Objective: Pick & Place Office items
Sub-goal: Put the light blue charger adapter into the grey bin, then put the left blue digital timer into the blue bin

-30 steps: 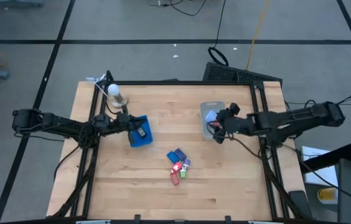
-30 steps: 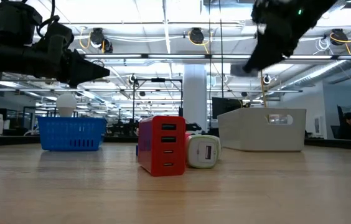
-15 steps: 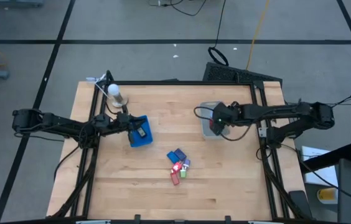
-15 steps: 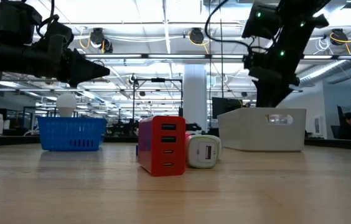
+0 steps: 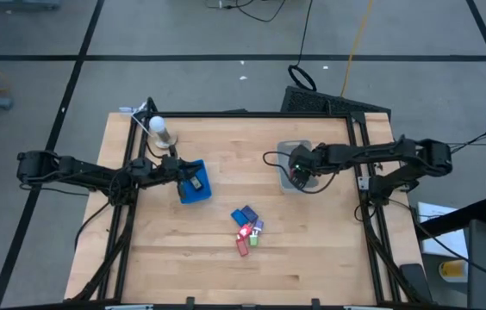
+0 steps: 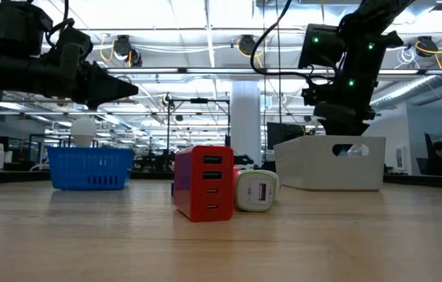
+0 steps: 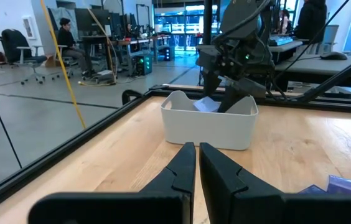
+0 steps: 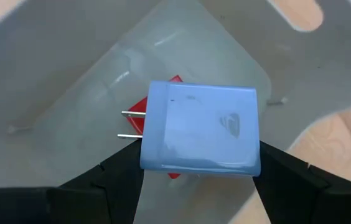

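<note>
From above, the right gripper (image 5: pixel 295 175) hung over the clear plastic bin (image 5: pixel 283 151) at the table's right side, while the left gripper (image 5: pixel 181 175) waited above the blue mesh tray (image 5: pixel 198 194), the remaining small coloured office items (image 5: pixel 247 228) clustered mid-table; level with the table, the right arm reached down into the bin; the left wrist showed its own fingers closed on nothing; the right wrist showed a pale blue plug-in charger (image 8: pixel 199 128) clamped between its fingers, a red piece (image 8: pixel 141 109) beneath; I'd release now
</note>
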